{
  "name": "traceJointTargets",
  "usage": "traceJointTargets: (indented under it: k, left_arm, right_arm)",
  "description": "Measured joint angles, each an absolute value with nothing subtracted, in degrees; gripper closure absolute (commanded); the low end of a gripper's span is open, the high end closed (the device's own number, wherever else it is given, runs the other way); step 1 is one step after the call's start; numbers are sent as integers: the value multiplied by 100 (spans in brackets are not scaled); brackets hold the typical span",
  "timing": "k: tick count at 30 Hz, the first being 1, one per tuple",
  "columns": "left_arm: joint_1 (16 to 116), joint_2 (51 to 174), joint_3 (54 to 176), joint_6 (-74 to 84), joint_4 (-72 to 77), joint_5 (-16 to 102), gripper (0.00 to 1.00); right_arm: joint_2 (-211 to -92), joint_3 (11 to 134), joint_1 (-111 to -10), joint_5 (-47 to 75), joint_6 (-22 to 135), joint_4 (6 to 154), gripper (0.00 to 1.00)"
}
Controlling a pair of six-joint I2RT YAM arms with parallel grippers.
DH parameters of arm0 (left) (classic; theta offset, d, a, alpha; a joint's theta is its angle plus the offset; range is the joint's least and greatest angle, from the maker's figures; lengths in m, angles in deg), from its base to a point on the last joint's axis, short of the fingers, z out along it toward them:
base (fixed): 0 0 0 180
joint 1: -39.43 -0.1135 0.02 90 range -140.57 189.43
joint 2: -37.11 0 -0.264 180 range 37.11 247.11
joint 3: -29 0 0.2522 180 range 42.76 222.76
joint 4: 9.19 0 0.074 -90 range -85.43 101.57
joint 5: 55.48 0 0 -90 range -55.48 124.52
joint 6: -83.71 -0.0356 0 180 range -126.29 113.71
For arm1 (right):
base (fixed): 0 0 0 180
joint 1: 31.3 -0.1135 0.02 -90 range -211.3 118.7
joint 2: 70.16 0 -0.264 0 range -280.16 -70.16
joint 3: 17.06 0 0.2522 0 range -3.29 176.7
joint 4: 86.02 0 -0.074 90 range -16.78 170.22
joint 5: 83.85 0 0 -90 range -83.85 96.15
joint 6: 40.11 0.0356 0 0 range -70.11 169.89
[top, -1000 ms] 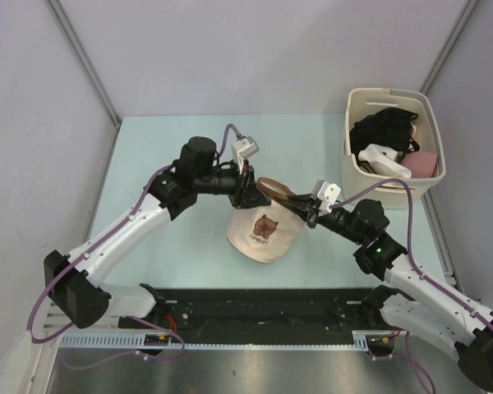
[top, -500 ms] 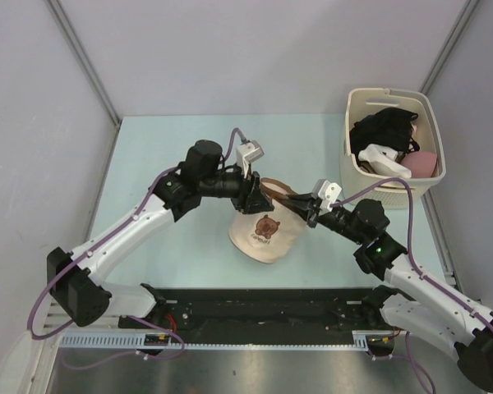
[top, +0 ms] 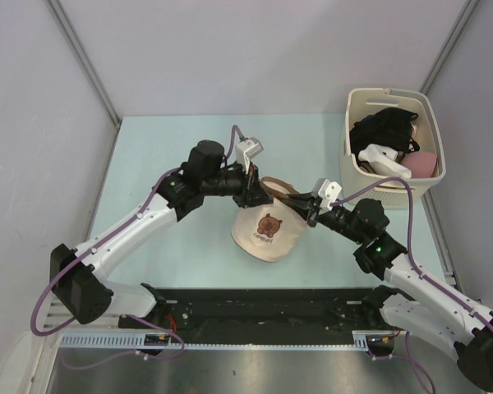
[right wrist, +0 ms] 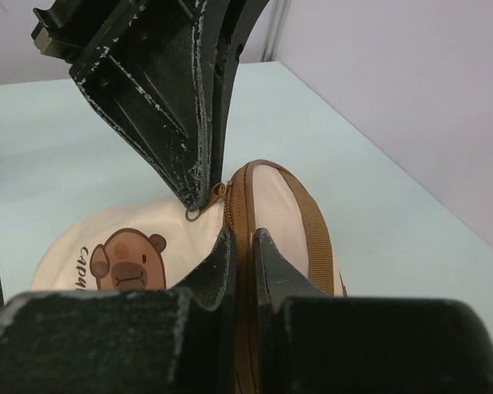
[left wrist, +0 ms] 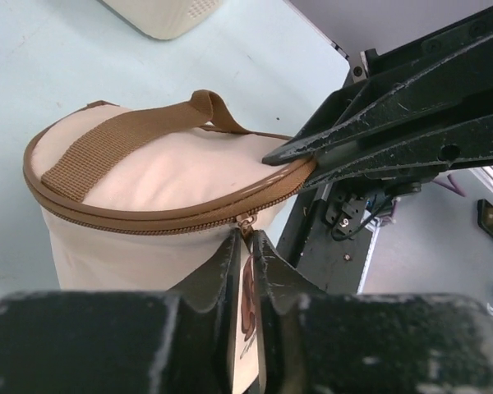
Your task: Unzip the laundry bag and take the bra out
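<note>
The laundry bag sits mid-counter, its zip shut along the stretch that shows. The right claw is clenched on the bag's brown rim trim. The left claw is clenched on the zipper pull and has edged rightward since a second ago, the bag shifting slightly with it. Farther back on the right, the cream basket holds clothing.

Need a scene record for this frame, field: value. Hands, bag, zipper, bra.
left hand: shut on zipper pull
right hand: shut on laundry bag rim, beside the pull
zipper: closed along the visible rim
laundry bag: on table, between both hands
bra: in the basket
basket: back right, holding clothes
</note>
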State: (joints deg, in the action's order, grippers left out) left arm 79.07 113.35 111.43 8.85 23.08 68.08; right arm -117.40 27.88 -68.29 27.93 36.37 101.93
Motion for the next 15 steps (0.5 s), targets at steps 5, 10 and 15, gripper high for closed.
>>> traceJointTargets:
  k: [5, 10, 15]
  left_arm:
    - [7907, 11355, 11143, 1053, 2229, 6708, 100]
    - [7907, 11353, 11143, 1123, 2246, 6496, 100]
    - [7822, 11152, 11141, 1029, 2461, 6043, 100]
  right_arm:
    - [-11740, 2788, -6829, 2762, 3635, 10189, 100]
    - [-11738, 2788, -6829, 2714, 3626, 10141, 100]
    - [-11620, 2788, -6829, 2753, 3609, 10007, 100]
